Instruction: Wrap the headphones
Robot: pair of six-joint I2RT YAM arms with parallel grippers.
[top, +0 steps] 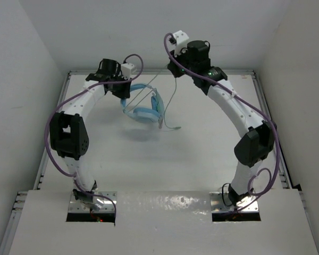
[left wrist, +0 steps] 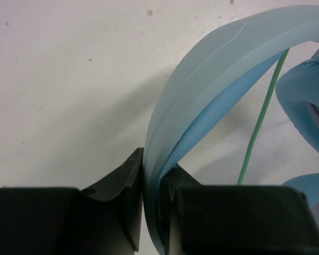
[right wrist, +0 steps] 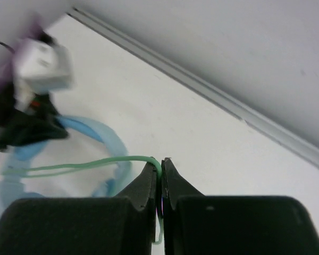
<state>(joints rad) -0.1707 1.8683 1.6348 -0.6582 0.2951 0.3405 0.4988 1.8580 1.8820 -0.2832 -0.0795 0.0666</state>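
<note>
Left gripper point(left wrist: 151, 175) is clamped on the headband point(left wrist: 218, 64), holding the headphones point(top: 142, 109) over the far middle of the desk point(top: 202, 154), apparently just off it. Right gripper point(right wrist: 159, 167) pinches the thin green cable point(right wrist: 95, 163), jaws almost touching. Risks: cable slides through that pinch and the wrap goes slack, or a hard pull twists the smooth headband out of the left grip. Loose tail could snag.

The cable point(right wrist: 95, 163) strung from headphones point(top: 143, 109) to right tool point(right wrist: 160, 162) bars passage there; near table point(top: 165, 164) seems open.
</note>
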